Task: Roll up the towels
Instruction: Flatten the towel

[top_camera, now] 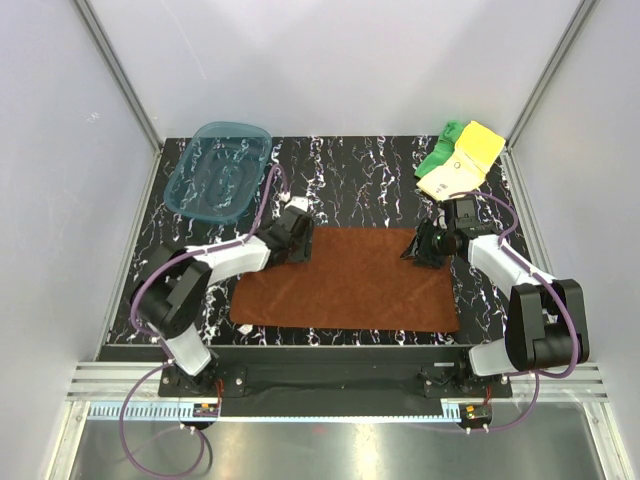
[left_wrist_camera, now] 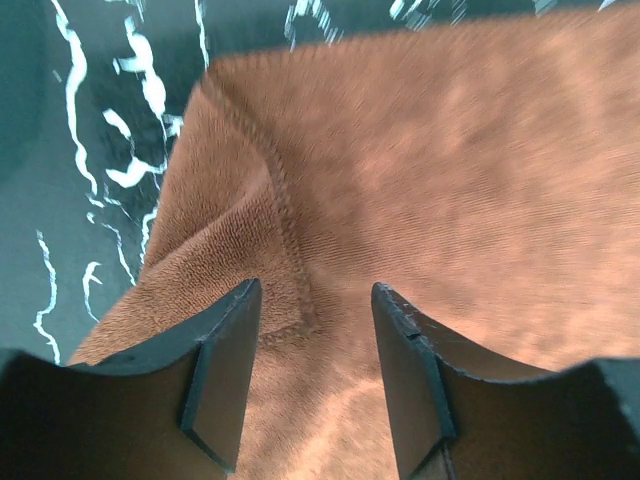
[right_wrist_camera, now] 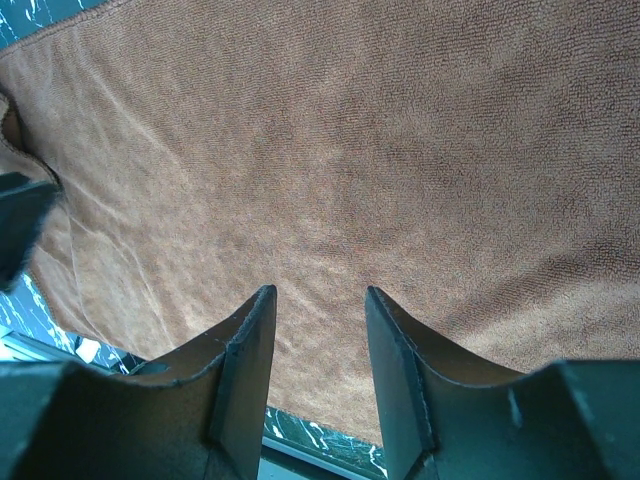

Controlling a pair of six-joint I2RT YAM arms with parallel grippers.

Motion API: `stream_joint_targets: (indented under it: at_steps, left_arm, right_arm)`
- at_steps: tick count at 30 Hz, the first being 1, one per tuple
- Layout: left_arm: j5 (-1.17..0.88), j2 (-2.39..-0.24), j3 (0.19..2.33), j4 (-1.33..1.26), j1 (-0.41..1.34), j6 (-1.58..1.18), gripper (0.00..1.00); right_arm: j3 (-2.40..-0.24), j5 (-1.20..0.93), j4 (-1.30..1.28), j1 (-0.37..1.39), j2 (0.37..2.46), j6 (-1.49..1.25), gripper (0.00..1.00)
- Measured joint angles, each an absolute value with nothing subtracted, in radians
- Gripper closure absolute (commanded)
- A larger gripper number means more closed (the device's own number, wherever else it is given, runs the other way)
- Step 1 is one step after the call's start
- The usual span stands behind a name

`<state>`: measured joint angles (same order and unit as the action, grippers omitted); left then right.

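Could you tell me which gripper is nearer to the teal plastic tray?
Left. The left gripper is over the rust-brown towel, at its far left corner beside the teal tray; the right gripper is at its far right corner, well away.

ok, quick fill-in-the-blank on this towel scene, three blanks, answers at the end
1. The spread towel lying flat between the two arms is ____ in colour.
2. The teal tray sits at the far ____ corner of the table.
3. The green towel and the yellow towel lie bunched together at the far ____ corner.

Missing words: brown; left; right
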<state>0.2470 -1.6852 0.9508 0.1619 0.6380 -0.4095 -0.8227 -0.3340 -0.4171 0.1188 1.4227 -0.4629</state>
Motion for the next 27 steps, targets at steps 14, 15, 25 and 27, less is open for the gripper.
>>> stream_joint_targets:
  at_steps: [14,15,25,27]
  left_arm:
    - [0.332,-1.759,0.976,0.185,0.659,-0.409,0.52]
    - [0.334,-1.759,0.976,0.186,0.659,-0.41,0.52]
    - [0.361,-1.759,0.976,0.195,0.659,-0.411,0.4]
    - [0.368,-1.758,0.976,0.199,0.659,-0.409,0.33]
  right_arm:
    - [-0.82,-0.334,-0.417,0.119,1.423,-0.463,0.52]
    - [-0.82,-0.334,-0.417,0.119,1.423,-0.463,0.52]
    - [-0.82,-0.334,-0.417,0.119,1.423,-0.461,0.52]
    - [-0.82,-0.334,-0.417,0.119,1.423,-0.459,0.52]
